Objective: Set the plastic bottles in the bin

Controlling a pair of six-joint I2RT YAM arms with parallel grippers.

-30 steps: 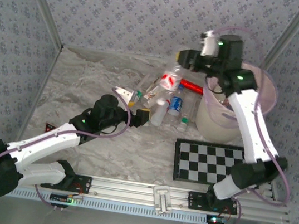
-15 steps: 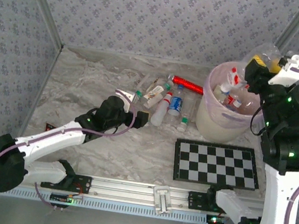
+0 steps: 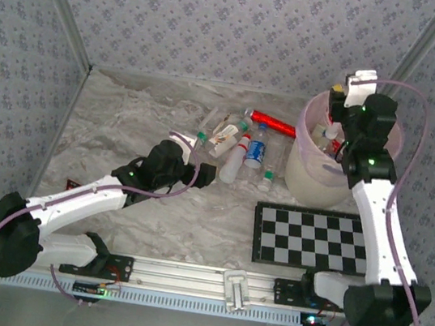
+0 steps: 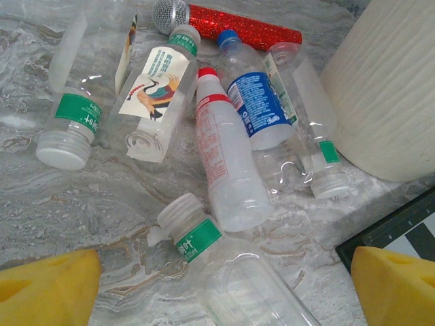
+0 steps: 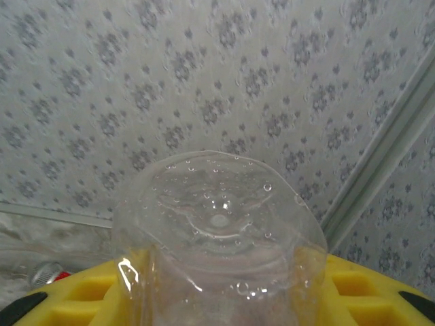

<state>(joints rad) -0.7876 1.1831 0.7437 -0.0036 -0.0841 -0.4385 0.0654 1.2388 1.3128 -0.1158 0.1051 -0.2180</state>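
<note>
The left gripper (image 4: 217, 292) is hovering low over the marble table (image 4: 88, 210) with its yellow pads (image 4: 47, 285) spread wide, holding nothing. Between them a clear green-labelled bottle (image 4: 204, 238) is lying on its side. Just beyond it a whitish red-capped bottle (image 4: 224, 163), a blue-labelled bottle (image 4: 255, 112) and a crane-picture bottle (image 4: 160, 88) are lying side by side, with another green-labelled bottle (image 4: 71, 115) to their left. A clear white-capped bottle (image 4: 306, 115) is resting close to the bin (image 4: 387, 88). A corner of the checkerboard (image 4: 408, 227) is showing at the right, and a red glitter tube (image 4: 245, 27) is lying behind the pile. Farther off, the right gripper (image 3: 339, 103) is hanging over the bin's rim, its fingers (image 5: 75, 292) clamping a clear wet bottle (image 5: 221, 217) base-outward. More bottles (image 3: 322, 135) are sitting inside the bin.
</note>
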